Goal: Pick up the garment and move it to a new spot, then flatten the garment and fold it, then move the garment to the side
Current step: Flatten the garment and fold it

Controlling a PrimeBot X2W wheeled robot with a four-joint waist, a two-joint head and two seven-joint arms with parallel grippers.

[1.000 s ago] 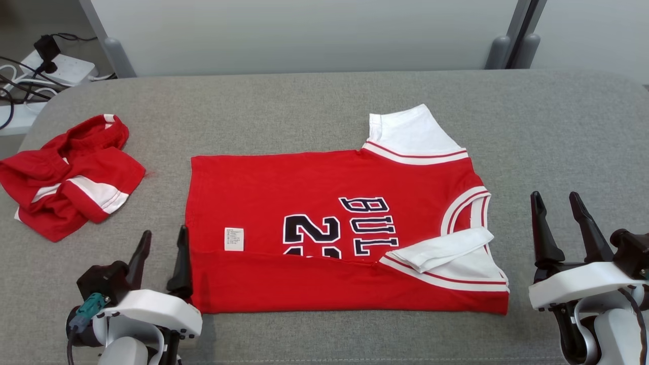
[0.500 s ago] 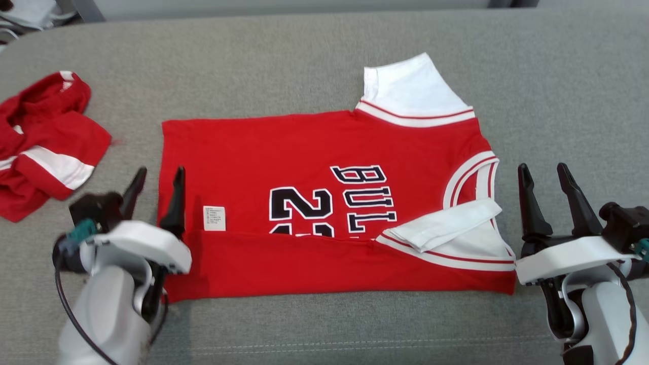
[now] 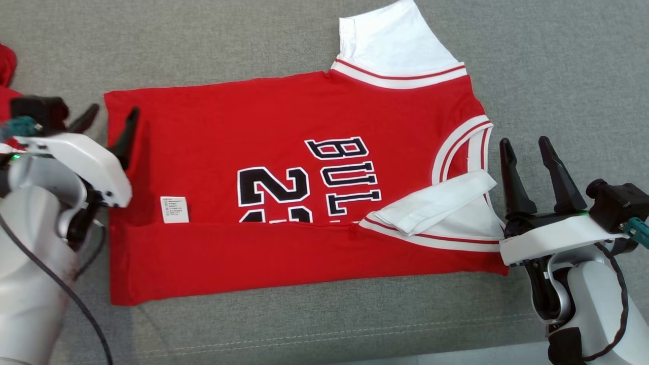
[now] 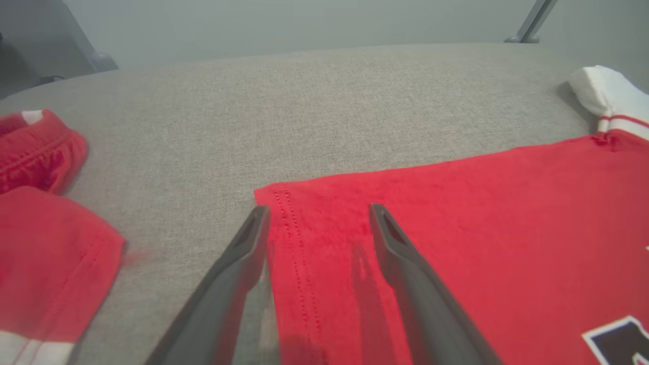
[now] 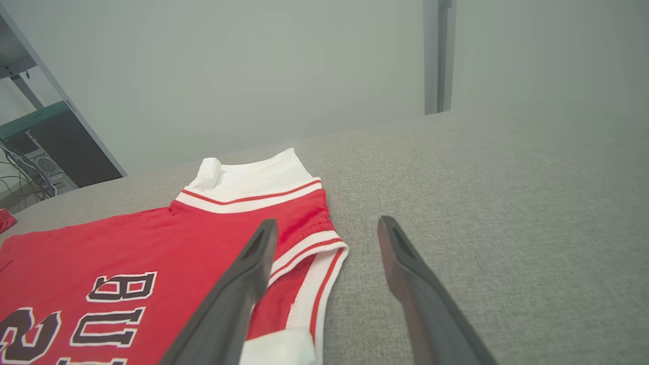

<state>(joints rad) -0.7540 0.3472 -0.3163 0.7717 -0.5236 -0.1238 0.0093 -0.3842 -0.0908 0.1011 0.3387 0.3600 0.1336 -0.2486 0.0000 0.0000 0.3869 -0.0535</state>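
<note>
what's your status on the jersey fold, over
Left end effector open over hem corner; right end effector open beside collar. Red jersey with white sleeves flat, near edge folded over. Crumpled red-and-white garment off left, apart from it.

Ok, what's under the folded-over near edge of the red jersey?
The folded red fabric flap covers the bottoms of the black-and-white number and lettering; the small white label shows above it.

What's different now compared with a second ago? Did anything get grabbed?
The camera dipped closer, so the whole picture shifted. The left tool reached forward along the red jersey's hem toward its far corner. Nothing was taken hold of: both tools are open. The right tool stayed beside the collar, and the jersey kept its fold.
</note>
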